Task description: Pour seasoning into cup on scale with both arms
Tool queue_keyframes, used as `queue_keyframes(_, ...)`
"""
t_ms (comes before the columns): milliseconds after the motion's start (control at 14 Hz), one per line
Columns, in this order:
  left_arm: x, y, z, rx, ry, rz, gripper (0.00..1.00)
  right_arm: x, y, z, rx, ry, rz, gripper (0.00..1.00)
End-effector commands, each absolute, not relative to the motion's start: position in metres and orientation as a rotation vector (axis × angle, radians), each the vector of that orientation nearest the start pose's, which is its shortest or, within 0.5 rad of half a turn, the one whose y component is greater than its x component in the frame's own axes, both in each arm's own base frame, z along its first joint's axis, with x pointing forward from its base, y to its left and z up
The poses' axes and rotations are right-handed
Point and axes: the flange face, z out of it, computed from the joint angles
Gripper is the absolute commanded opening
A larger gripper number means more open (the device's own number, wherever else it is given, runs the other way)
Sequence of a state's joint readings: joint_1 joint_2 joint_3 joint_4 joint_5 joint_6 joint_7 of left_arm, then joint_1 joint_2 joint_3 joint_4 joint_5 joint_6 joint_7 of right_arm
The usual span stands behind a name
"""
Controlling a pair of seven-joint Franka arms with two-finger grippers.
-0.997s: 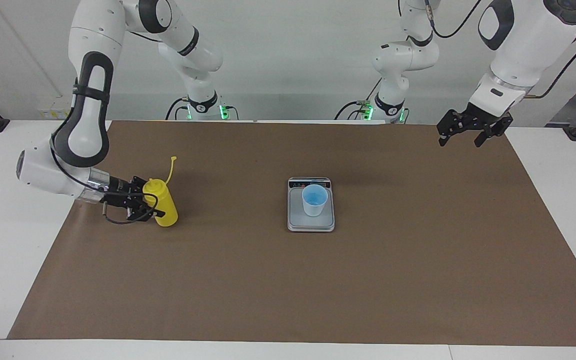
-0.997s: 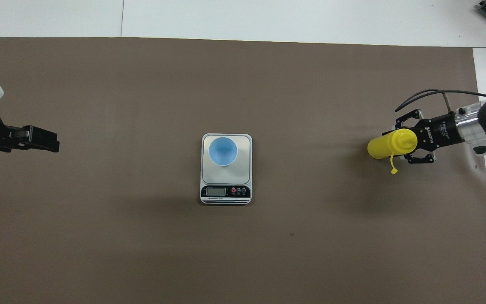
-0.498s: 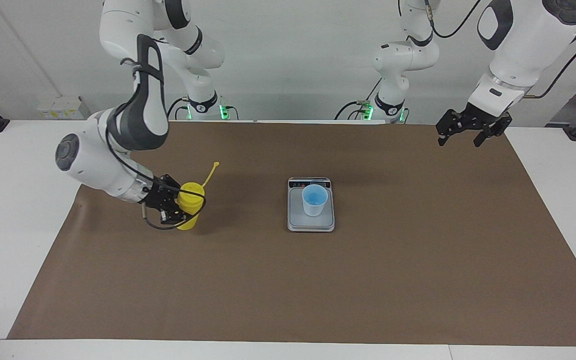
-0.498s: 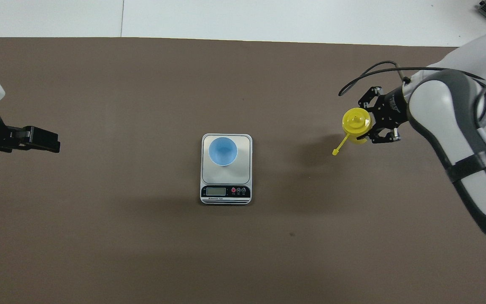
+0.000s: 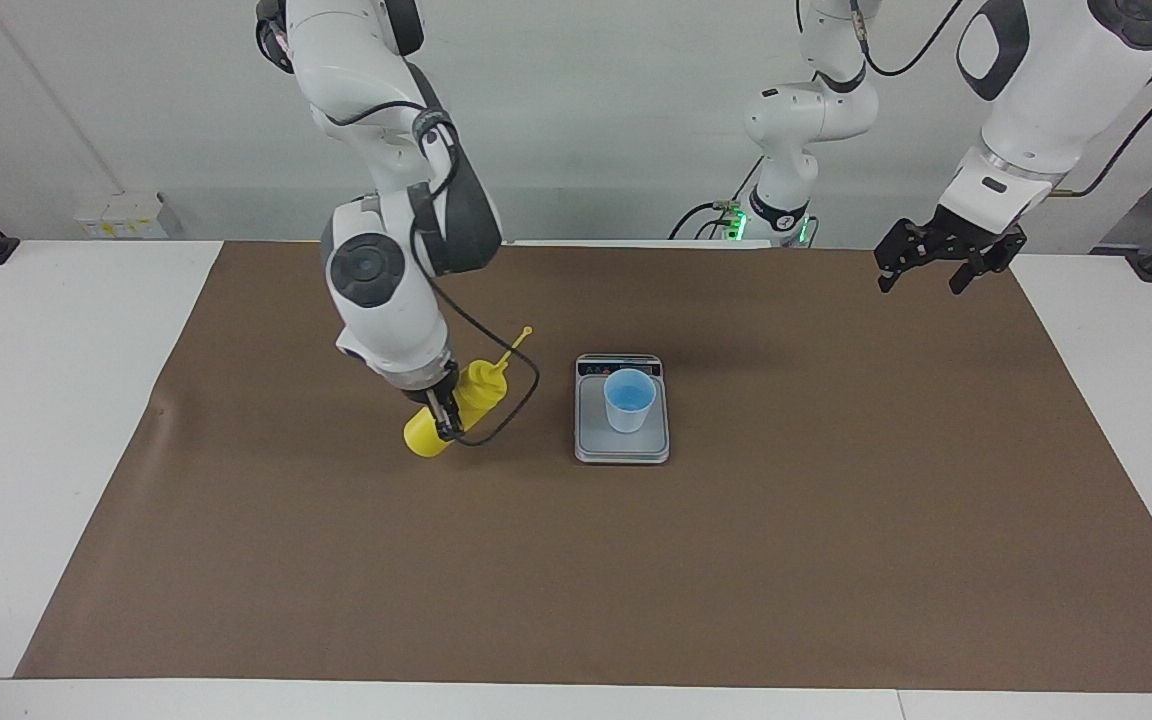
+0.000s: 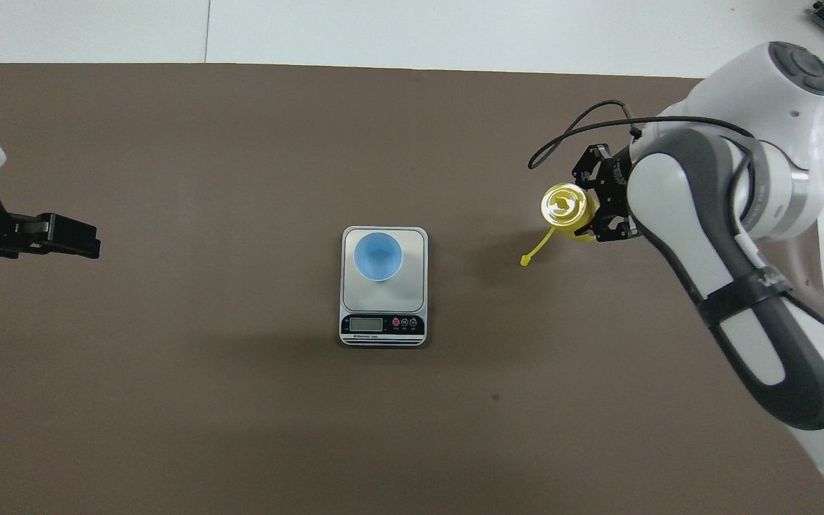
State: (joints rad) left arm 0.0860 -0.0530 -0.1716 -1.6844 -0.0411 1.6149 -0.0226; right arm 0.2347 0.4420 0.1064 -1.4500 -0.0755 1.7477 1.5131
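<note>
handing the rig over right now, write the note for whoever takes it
Right gripper: shut on the seasoning bottle, held tilted in the air over the mat, on the right arm's side of the scale.
Left gripper: open, holding nothing, waiting over the mat's left-arm end.
Cup: upright on the scale's plate.
Done: bottle picked up, cap off the nozzle.
Left: bring the nozzle over the cup, pour.
</note>
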Motion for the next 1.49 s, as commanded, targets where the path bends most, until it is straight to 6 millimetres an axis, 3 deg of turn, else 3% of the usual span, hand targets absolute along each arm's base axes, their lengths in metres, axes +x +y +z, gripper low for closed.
queue_keyframes(0, 0.537, -0.045, 0.605, -3.177, 0.094, 0.057, 1.00, 0.645, 0.246, 0.431, -2.852, 1.819, -0.048, 0.00)
queue_keyframes(214, 0.552, -0.045, 0.609, -3.145, 0.116, 0.116, 1.00, 0.644, 0.293, 0.430, -2.936, 1.843, -0.189, 0.00)
queue_keyframes(356, 0.550, -0.052, 0.602, -3.147, 0.128, 0.112, 1.00, 0.637, 0.312, 0.431, -2.974, 1.816, -0.299, 0.00)
queue_keyframes(712, 0.539, -0.051, 0.619, -3.143, 0.118, 0.042, 1.00, 0.624, 0.355, 0.418, -3.053, 1.761, -0.556, 0.00)
queue_keyframes(1210, 0.539, -0.046, 0.619, -3.144, 0.101, 0.045, 1.00, 0.623, 0.360, 0.408, -3.058, 1.805, -0.771, 0.00)
queue_keyframes(1424, 0.539, -0.046, 0.620, -3.144, 0.101, 0.042, 1.00, 0.624, 0.366, 0.409, -2.950, 1.873, -0.806, 0.00)
